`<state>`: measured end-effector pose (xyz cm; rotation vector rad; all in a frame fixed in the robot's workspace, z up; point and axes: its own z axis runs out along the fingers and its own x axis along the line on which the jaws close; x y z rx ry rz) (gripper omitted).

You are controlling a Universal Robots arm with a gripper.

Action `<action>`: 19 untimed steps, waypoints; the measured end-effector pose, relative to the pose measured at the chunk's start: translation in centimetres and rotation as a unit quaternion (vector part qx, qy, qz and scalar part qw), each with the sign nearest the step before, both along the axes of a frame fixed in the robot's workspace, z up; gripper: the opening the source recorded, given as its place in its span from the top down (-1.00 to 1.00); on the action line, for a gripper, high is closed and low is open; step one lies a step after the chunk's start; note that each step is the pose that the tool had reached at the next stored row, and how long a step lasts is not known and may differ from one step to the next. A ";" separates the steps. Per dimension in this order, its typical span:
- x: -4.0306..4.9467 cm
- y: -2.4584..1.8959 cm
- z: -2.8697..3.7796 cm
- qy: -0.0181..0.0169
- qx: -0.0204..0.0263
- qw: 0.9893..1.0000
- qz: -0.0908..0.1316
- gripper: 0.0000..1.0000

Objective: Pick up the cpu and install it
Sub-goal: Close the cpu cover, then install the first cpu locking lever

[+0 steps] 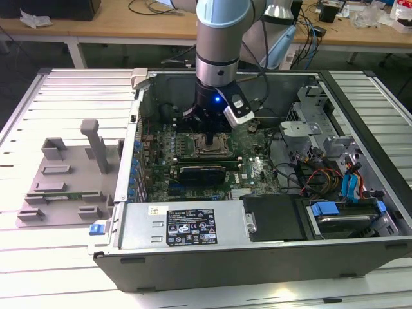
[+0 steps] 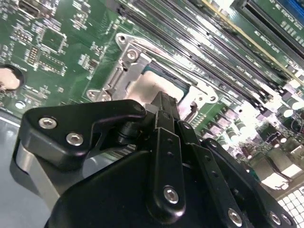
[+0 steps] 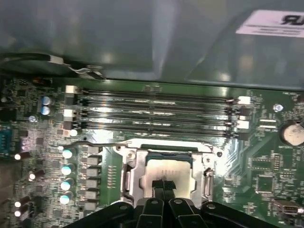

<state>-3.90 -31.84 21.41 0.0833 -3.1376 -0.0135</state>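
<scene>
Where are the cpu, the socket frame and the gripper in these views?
cpu (image 3: pixel 179 168): first wrist view, on its silver top, inside the frame.
socket frame (image 2: pixel 126 71): second wrist view, on its metal corner plate.
gripper (image 3: pixel 164 183): first wrist view, between the fingertips, over the cpu.

A pale desk (image 1: pixel 38 270) of long metal slats spans the exterior view from side to side, its near edge washed by bright glare. Behind it runs a wooden desk (image 1: pixel 116 26) on white legs (image 1: pixel 77 55), strewn with black cables (image 1: pixel 151 8) and a crumpled paper (image 1: pixel 35 19); the space underneath lies in deep shadow
</scene>
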 end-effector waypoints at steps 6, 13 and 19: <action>0.00 0.01 2.06 0.000 0.000 1.000 0.000 0.79; 0.00 0.01 2.30 -0.002 0.000 1.000 0.001 0.79; 0.00 0.01 2.30 -0.003 0.000 1.000 0.001 0.79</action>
